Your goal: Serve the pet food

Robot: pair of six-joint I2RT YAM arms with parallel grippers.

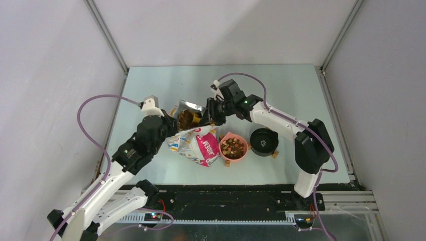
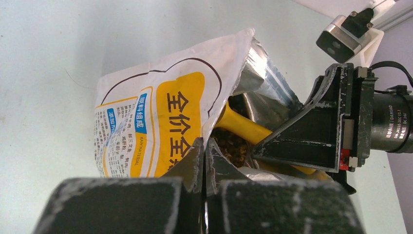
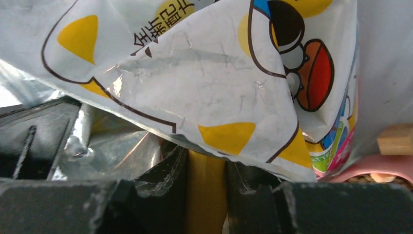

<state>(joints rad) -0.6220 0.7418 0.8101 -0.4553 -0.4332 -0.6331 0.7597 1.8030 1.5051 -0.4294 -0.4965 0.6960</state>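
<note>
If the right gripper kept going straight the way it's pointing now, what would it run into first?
Probably the open foil mouth of the bag. The right gripper is gripping the yellow scoop, which already reaches inside, with the kibble just beyond. Depth is unclear.

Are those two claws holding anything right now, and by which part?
The left end effector pinches the pet food bag by the rim of its open mouth. The right end effector grips a yellow tool by its handle.
</note>
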